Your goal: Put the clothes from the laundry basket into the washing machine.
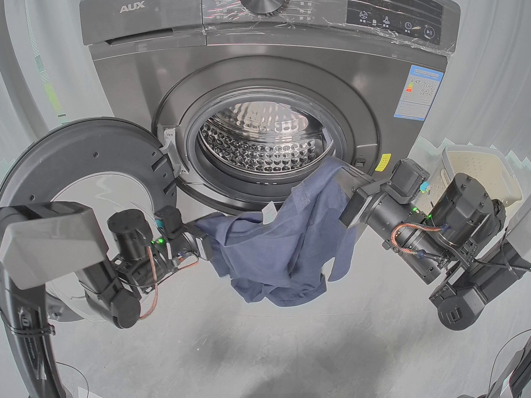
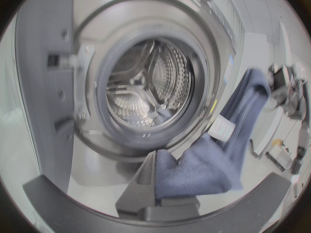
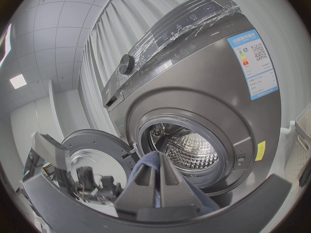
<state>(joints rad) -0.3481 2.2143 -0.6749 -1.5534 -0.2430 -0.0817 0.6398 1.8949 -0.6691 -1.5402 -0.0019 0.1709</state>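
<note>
Head view: my left end effector (image 1: 203, 244) and right end effector (image 1: 345, 190) clench the shirt (image 1: 282, 239), whose sagging hem may miss the drum (image 1: 260, 139).

End effector (image 2: 156, 159) pinching blue shirt (image 2: 201, 169), drum (image 2: 149, 84) — open

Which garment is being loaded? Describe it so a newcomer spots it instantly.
Start at the grey washing machine with its round door swung open. Below its drum opening hangs a blue-grey shirt, stretched between the left gripper and the right gripper. The only cloth before the machine, it bears a small white tag.
</note>
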